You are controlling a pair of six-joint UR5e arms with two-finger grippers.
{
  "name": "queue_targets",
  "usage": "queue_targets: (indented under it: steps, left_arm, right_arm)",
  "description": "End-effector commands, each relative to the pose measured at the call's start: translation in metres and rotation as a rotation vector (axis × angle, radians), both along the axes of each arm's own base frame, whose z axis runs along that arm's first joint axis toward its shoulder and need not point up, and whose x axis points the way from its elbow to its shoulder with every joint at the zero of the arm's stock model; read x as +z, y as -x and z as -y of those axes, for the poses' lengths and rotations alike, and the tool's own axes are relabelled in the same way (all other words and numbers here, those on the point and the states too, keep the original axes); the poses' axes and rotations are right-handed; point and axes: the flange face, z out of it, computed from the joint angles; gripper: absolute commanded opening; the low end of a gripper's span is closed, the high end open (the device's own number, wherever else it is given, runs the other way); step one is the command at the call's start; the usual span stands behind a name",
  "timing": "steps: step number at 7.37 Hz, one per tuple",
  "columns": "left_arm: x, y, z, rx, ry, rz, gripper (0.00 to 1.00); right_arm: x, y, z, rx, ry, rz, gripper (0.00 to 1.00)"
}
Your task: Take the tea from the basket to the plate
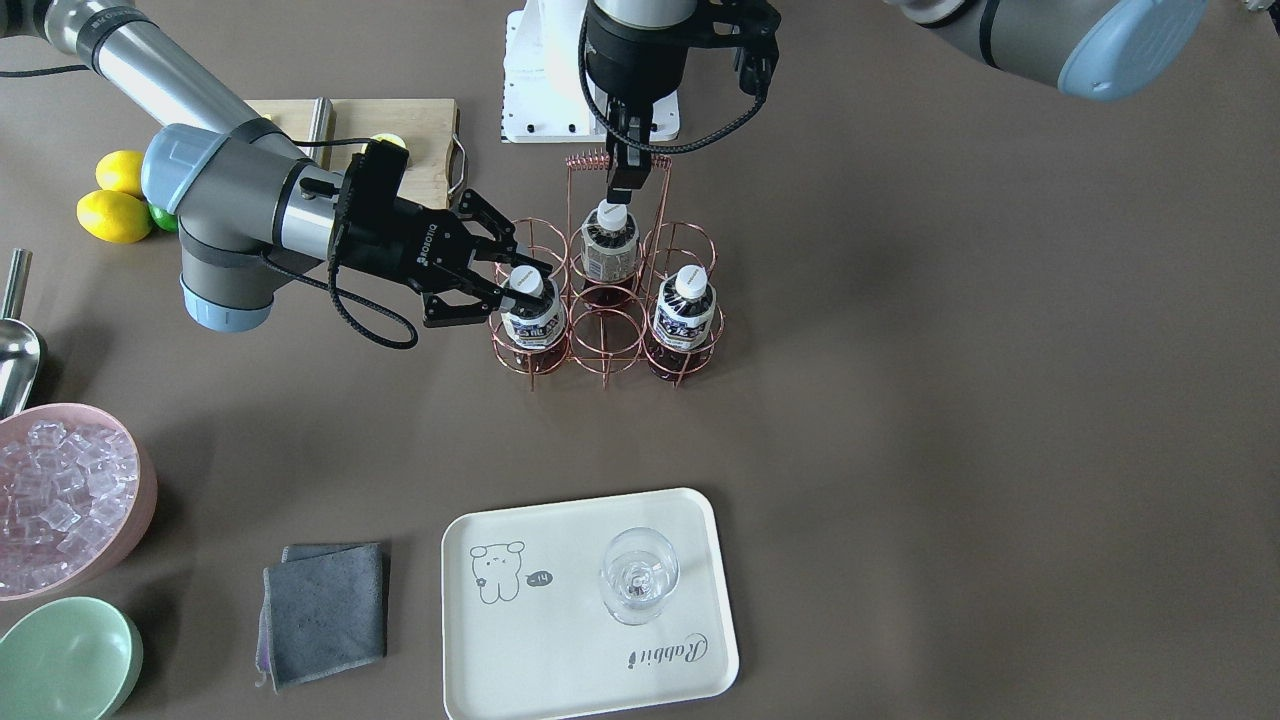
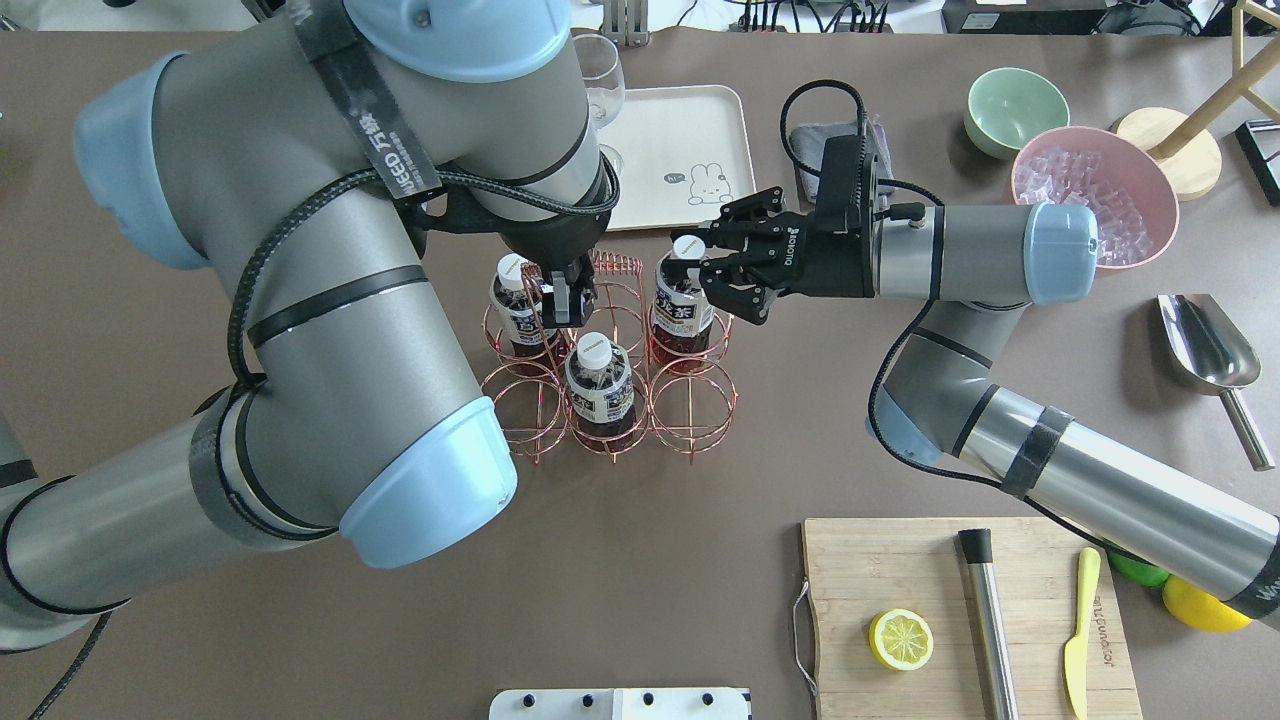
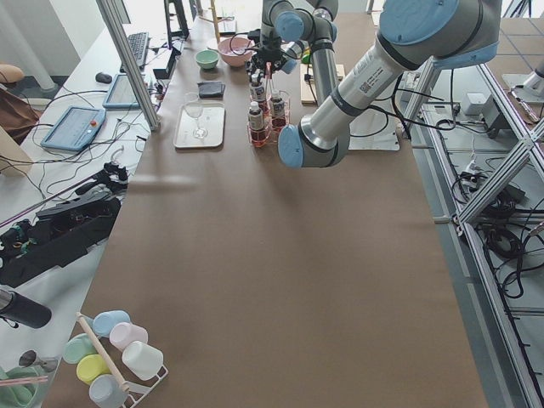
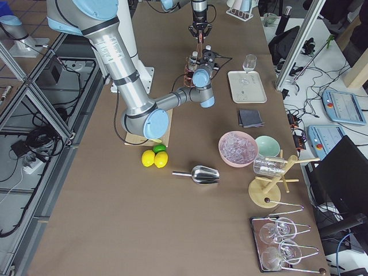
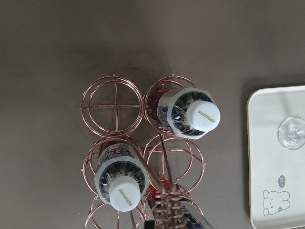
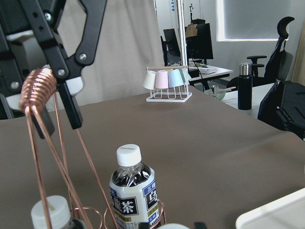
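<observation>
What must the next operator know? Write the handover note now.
Right end effector: closed on the cap of the tea in the basket.
Left end effector: at the basket's handle, gripping it.
Two more bottles stand in the basket. The plate holds only a stemmed glass.
Done: approach, grasp. Left: lift out, set on the plate.
</observation>
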Motion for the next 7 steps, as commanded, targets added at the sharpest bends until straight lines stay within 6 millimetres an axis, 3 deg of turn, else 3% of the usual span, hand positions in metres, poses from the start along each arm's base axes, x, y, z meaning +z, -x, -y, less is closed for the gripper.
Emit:
queue_targets:
  steps: [1,4,6,7]
  left_arm:
    - [0.000,-0.001,0.000,0.001,0.002,0.001,0.00]
    - [0.000,-0.001,0.000,0.002,0.001,0.001,0.00]
    - [0.001,-0.001,0.000,0.002,0.002,0.002,0.00]
    - [0.001,-0.001,0.000,0.002,0.003,0.003,0.00]
  right_arm:
    - [-0.029,-0.032,0.012,0.019,0.021,0.018,0.00]
    - [-0.080,-0.074,0.011,0.022,0.045,0.023,0.00]
    - [-0.085,-0.093,0.020,0.059,0.043,0.023,0.00]
    - [-0.077,-0.099,0.035,0.095,0.062,0.004,0.00]
